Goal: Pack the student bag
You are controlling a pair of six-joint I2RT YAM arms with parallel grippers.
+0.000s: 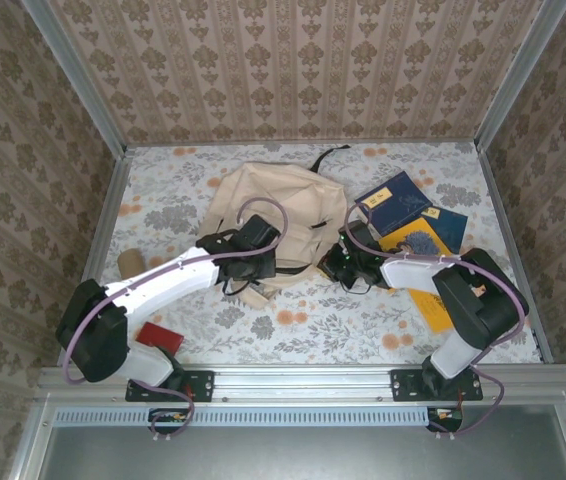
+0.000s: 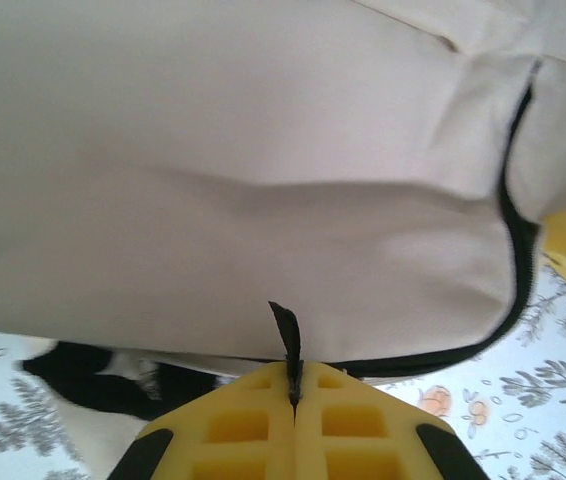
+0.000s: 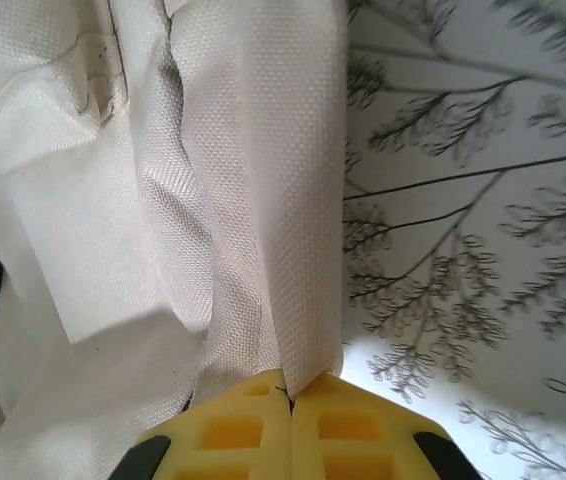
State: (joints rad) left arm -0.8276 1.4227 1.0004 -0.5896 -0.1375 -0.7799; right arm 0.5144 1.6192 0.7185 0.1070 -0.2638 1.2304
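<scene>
pinching a black zip tab, the left hand is shut tight at the near-left edge of the student bag. the bag lies flat in the middle of the worktop, just ahead of both hands, long axis running near to far. the zip line curves rightward from that tab, so i judge the pull must follow it. the right hand, closed on a fold of cream fabric at the bag's near-right edge, looks set to brace. blue books wait further right. the arms hide whether the bag's mouth is open.
</scene>
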